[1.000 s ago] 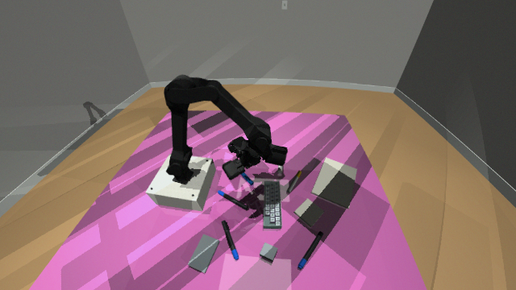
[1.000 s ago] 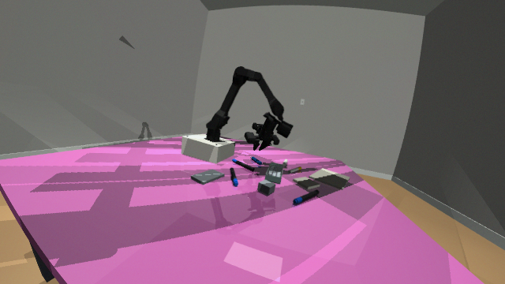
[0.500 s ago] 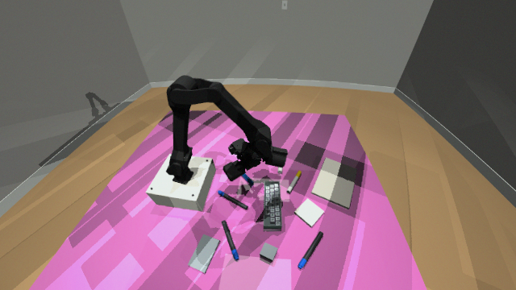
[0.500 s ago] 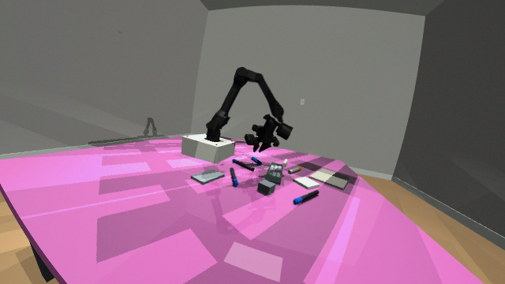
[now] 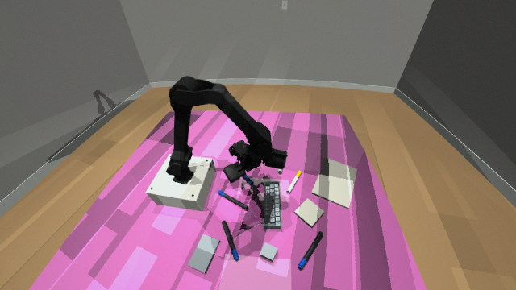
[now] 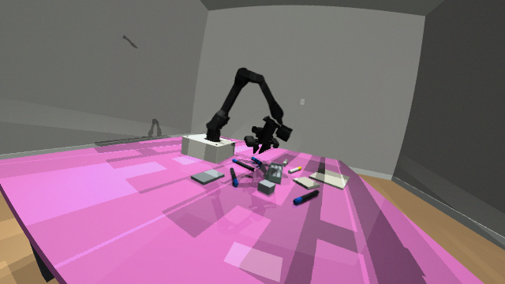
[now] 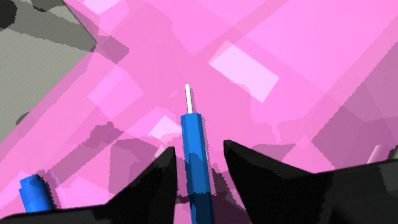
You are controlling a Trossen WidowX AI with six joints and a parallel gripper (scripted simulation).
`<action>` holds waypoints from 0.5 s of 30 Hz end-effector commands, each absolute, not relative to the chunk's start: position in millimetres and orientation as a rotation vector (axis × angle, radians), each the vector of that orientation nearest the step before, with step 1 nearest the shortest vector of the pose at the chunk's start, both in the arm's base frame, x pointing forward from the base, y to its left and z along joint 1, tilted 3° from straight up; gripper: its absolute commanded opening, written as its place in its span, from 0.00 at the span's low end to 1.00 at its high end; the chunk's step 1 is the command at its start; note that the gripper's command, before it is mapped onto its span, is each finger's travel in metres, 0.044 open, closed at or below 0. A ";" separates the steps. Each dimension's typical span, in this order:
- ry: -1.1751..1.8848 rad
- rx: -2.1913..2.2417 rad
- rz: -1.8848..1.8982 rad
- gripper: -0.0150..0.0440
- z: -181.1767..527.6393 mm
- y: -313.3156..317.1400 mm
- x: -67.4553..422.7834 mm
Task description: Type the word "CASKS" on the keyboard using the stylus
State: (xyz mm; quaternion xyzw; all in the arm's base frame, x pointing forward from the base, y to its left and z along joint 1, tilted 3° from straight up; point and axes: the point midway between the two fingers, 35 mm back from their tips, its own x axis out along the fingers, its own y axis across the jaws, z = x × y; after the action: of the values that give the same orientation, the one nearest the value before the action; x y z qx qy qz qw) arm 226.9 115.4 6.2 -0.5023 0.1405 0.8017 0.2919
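Note:
The stylus [image 5: 247, 180] [image 6: 256, 161] [image 7: 194, 145] is blue with a thin white tip. It lies on the pink desk between the robot base and the keyboard, its tip pointing up the wrist view. My gripper [image 6: 259, 151] [image 7: 199, 149] is partly open above it. The stylus shows between the two black fingers in the wrist view, with gaps on both sides; its rear end runs out of the frame. The keyboard [image 5: 272, 205] [image 6: 274, 173] lies to the right of the stylus in the top view, partly in the arm's shadow, and is out of the wrist view.
A black pen [image 5: 234, 200] [image 6: 243, 165] with a blue end lies close to the stylus. A yellow-capped white marker [image 5: 293, 182] [image 6: 294, 170] lies beyond the keyboard. The white robot base [image 5: 173, 199] [image 7: 40, 70] stands to the left. Other pens, pads and a grey block [image 5: 268, 252] lie around.

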 end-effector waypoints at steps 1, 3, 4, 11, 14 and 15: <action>0.373 -1.330 2.145 0.51 1.9 115.6 225.1; 0.373 -1.330 2.145 0.51 0.4 115.6 225.2; 0.373 -1.329 2.145 0.51 -0.4 115.7 225.3; 0.373 -1.329 2.145 0.51 -4.1 115.7 225.5; 0.373 -1.329 2.145 0.51 -6.4 115.8 225.6; 0.373 -1.329 2.145 0.51 -6.6 115.9 225.5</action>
State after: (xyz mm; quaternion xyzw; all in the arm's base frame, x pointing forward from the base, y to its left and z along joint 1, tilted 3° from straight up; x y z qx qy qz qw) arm 227.5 115.7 -2.9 -0.5023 0.1404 0.8018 0.2918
